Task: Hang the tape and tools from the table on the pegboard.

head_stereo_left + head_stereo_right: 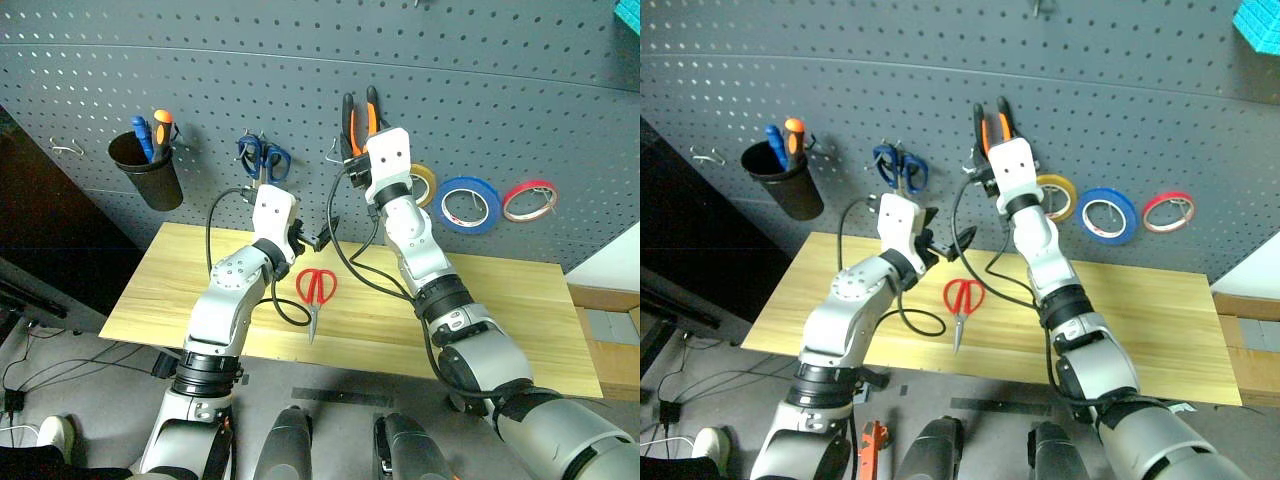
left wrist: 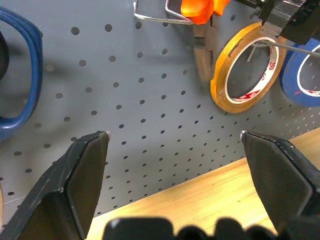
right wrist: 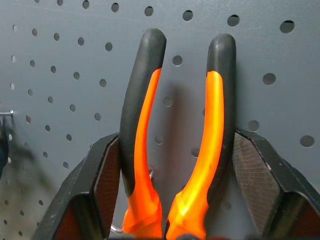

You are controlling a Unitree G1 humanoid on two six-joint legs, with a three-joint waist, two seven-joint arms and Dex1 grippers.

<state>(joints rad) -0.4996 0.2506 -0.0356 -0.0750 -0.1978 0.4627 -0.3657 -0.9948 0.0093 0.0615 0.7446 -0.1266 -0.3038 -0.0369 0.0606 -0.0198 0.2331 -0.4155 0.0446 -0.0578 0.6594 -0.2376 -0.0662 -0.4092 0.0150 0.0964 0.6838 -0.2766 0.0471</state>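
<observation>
The orange-and-black pliers (image 3: 142,130) stand handles-up against the dark grey pegboard (image 1: 200,80), and my right gripper (image 3: 175,150) is shut on them, a pad on each handle. In the left wrist view their steel jaws point down beside a metal hook (image 2: 165,17). The red-handled scissors (image 1: 316,290) lie flat on the wooden table (image 1: 180,280), blades toward the front edge. My left gripper (image 1: 312,238) hovers open and empty well above the table, facing the board. The blue tape (image 1: 470,204) hangs on the pegboard, right of my right arm.
A black cup (image 1: 148,170) holding blue and orange screwdrivers hangs at the board's left, with blue-handled scissors (image 1: 264,157) beside it. A yellow tape roll (image 2: 245,70) and a red roll (image 1: 530,200) flank the blue tape. An empty hook (image 1: 67,148) sits far left.
</observation>
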